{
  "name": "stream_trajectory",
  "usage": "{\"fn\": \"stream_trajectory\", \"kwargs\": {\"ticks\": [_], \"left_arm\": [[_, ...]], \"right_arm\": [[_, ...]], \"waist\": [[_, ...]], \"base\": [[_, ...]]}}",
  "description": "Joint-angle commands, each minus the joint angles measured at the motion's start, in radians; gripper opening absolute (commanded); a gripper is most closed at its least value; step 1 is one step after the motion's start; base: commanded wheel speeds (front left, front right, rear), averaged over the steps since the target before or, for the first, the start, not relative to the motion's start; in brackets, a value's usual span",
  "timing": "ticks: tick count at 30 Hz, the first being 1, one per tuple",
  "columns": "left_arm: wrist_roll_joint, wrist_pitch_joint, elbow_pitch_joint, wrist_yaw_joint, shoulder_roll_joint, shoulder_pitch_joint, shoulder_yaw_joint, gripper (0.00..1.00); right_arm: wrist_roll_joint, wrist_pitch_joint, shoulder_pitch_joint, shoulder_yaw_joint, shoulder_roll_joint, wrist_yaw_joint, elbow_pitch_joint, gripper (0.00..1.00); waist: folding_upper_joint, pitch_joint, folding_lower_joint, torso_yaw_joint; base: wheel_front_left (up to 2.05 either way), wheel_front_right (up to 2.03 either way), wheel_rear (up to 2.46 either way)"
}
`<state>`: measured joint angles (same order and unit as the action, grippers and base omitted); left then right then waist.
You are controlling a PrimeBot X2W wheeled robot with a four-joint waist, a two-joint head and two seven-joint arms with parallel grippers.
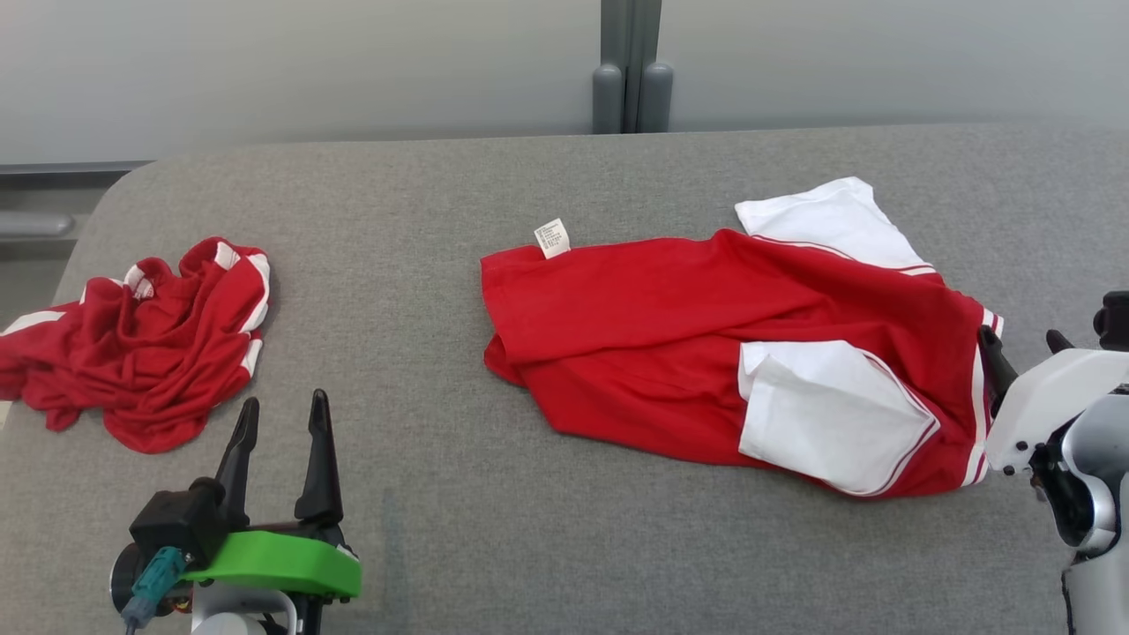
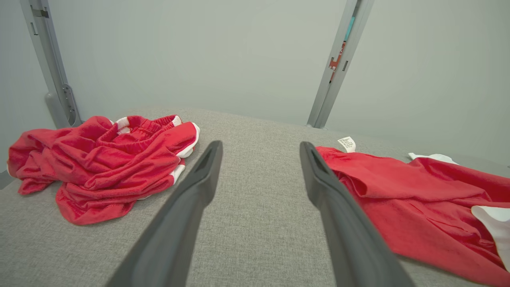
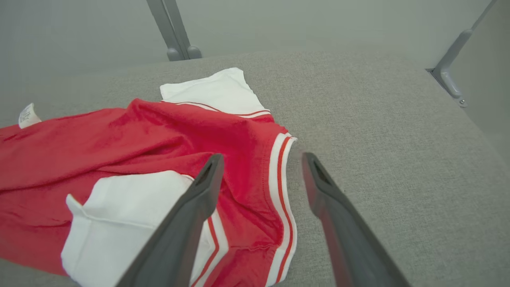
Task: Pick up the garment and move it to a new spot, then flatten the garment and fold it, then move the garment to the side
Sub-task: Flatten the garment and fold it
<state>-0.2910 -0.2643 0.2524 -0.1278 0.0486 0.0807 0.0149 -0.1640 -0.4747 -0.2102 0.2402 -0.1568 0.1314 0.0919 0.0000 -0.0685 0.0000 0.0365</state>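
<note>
The garment is a red shirt with white sleeves and a red-and-white striped collar, lying loosely spread on the grey table, its label at the far left corner. My right gripper stands open at the shirt's right edge. In the right wrist view the right gripper hovers over the striped trim of the garment, nothing held between its fingers. My left gripper is open near the front left, apart from the cloth. In the left wrist view the left gripper points at bare table, the garment to its right.
A second red garment with white trim lies crumpled at the table's left edge, also in the left wrist view. The grey fabric table has bare room in front and between the two garments. Grey wall panels and a post stand behind.
</note>
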Motion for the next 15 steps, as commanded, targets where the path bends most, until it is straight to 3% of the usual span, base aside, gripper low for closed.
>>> {"fn": "stream_trajectory", "kwargs": {"ticks": [1,7,15], "left_arm": [[-0.003,0.000,-0.003,-0.001,0.004,-0.008,0.004,1.00],[0.000,0.000,-0.009,-0.002,0.004,0.013,0.008,1.00],[0.015,0.000,-0.011,-0.002,0.004,0.049,0.012,1.00]], "right_arm": [[0.022,-0.020,-0.023,0.025,0.016,-0.001,0.032,1.00],[0.062,-0.072,-0.146,0.136,0.050,-0.001,0.183,1.00],[0.051,-0.067,-0.320,0.193,0.042,-0.001,0.420,1.00]], "waist": [[0.0000,-0.004,0.0000,0.008],[0.0000,-0.036,0.0000,0.026],[0.0000,-0.103,0.0000,0.053]], "base": [[0.00,0.00,0.00],[0.00,0.00,0.00],[0.00,0.00,0.00]]}}
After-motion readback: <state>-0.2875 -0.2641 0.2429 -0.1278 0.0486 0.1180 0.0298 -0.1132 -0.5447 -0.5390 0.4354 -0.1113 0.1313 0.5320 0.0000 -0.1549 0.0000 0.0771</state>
